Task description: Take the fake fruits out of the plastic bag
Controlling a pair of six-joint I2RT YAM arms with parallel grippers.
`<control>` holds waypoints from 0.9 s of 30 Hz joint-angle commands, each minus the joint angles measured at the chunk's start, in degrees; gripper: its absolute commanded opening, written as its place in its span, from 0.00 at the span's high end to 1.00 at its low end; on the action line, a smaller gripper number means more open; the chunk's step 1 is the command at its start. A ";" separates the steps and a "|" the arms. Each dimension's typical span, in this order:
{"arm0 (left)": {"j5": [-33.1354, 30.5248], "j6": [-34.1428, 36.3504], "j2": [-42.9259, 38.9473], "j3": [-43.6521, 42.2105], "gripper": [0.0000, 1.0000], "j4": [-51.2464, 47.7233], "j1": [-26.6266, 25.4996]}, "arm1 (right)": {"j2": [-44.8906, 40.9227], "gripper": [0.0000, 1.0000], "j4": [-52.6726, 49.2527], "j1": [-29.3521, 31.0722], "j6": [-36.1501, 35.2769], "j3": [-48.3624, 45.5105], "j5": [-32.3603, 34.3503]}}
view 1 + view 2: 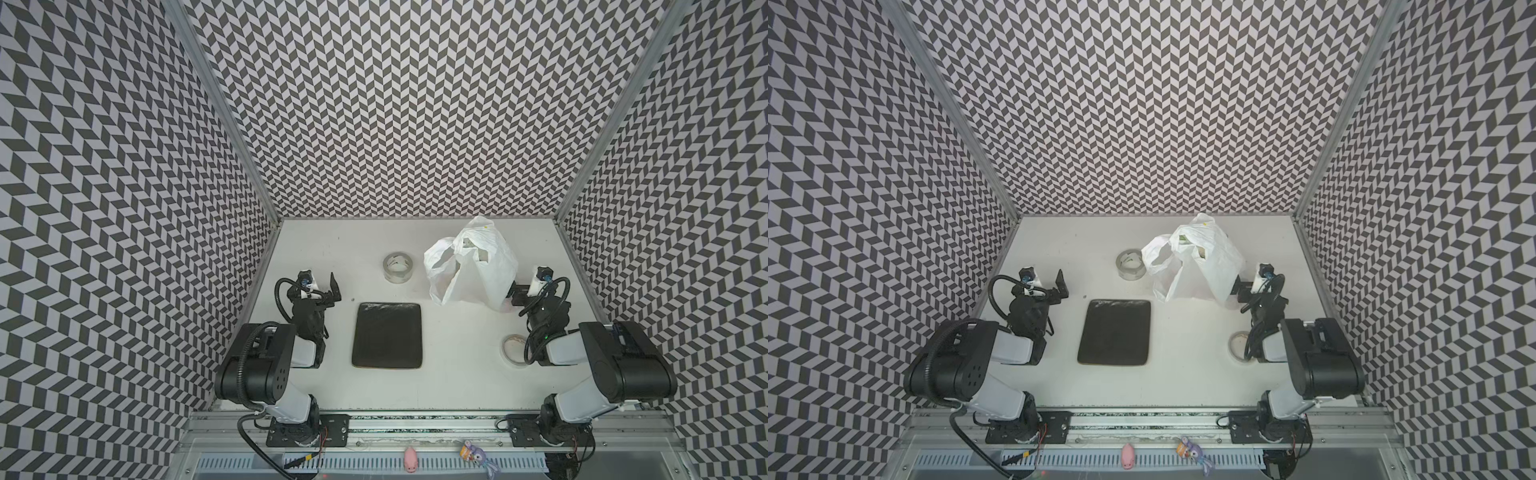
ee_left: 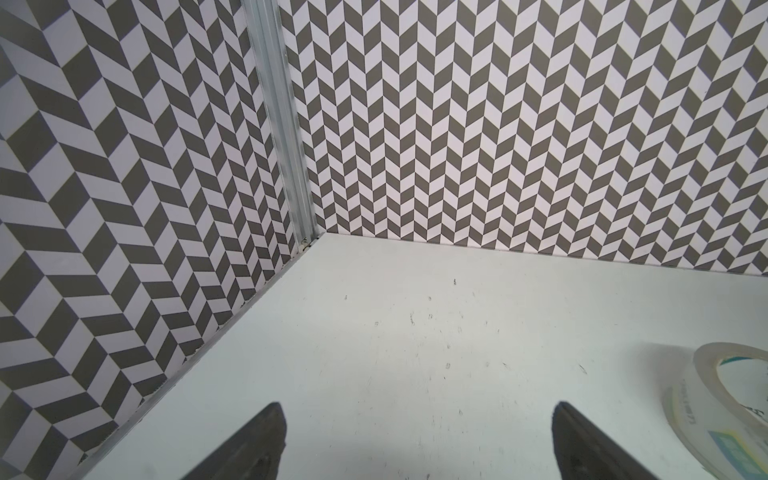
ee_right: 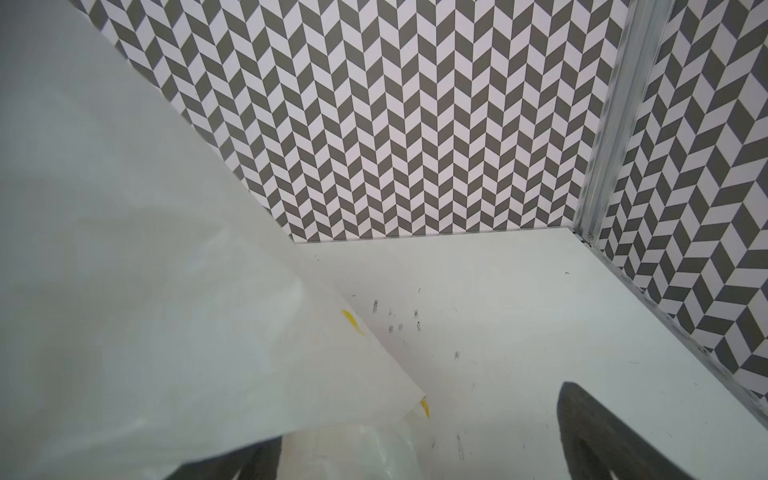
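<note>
- Front rail, 6 o'clock edge: pink pig toy (image 1: 411, 458) and, beside it at its 3 o'clock, purple toy (image 1: 478, 453). Both are off the white table (image 1: 457, 386).
- 4 o'clock: flat tape roll (image 1: 512, 351) lies just beside the right arm's forearm.
- Just off centre toward 8 o'clock: black square tray (image 1: 387, 335), lying flat.
- 9 to 10 o'clock: left gripper (image 2: 415, 409), jaws spread wide over bare table and holding nothing.
- 2 to 3 o'clock: right gripper (image 3: 415, 424), jaws spread. In the right wrist view the bag's film covers one finger and hangs into the gap, but it is not pinched.
- 11 to 12 o'clock: clear tape roll (image 1: 397, 267), just beside the bag's handle side at its 9 o'clock.
- 1 o'clock: plastic bag (image 1: 469, 266), standing puffed up in both top views with its handle loop toward 9 o'clock. Yellow print shows at its lower edge.
- Fake fruits: cannot be made out through the film.
</note>
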 commanded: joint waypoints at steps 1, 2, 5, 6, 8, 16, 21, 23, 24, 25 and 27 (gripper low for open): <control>0.15 0.59 -0.28 -0.29 0.00 1.32 0.11 | 0.04 0.00 3.40 0.50 -0.86 -0.23 -0.03; 0.15 0.59 -0.25 -0.29 0.00 1.29 0.14 | 0.05 0.00 3.35 0.50 -0.77 -0.21 -0.04; 0.15 0.59 -0.28 -0.29 0.00 1.31 0.13 | 0.07 0.00 3.35 0.50 -0.78 -0.22 -0.03; 0.23 0.59 -0.21 -0.16 0.00 1.17 0.19 | 0.09 0.00 3.38 0.50 -0.78 -0.21 -0.03; 0.33 0.60 -0.25 -0.11 0.00 1.02 0.20 | -0.01 0.00 3.16 -0.14 -0.40 -0.11 -1.60; 0.31 0.65 -0.30 -0.11 0.00 1.02 0.20 | 0.40 0.00 3.58 -0.64 -0.01 -0.05 -2.40; 0.33 0.55 -0.24 -0.12 0.00 1.01 0.22 | 0.49 0.00 3.91 -0.86 0.18 -0.14 -2.76; 0.33 0.51 -0.31 -0.12 0.00 1.01 0.20 | 0.40 0.00 3.92 -0.86 0.11 -0.21 -2.76; 0.33 0.50 -0.24 -0.19 0.00 1.07 0.20 | 0.27 0.00 3.85 -0.86 0.10 -0.25 -2.82; 0.33 0.51 -0.40 -0.20 0.00 1.17 0.24 | 0.10 0.00 3.71 -0.88 0.01 -0.36 -2.94; 0.88 0.55 -0.50 -0.58 0.00 1.79 0.43 | -0.59 0.00 3.95 -0.96 -0.01 -0.76 -2.40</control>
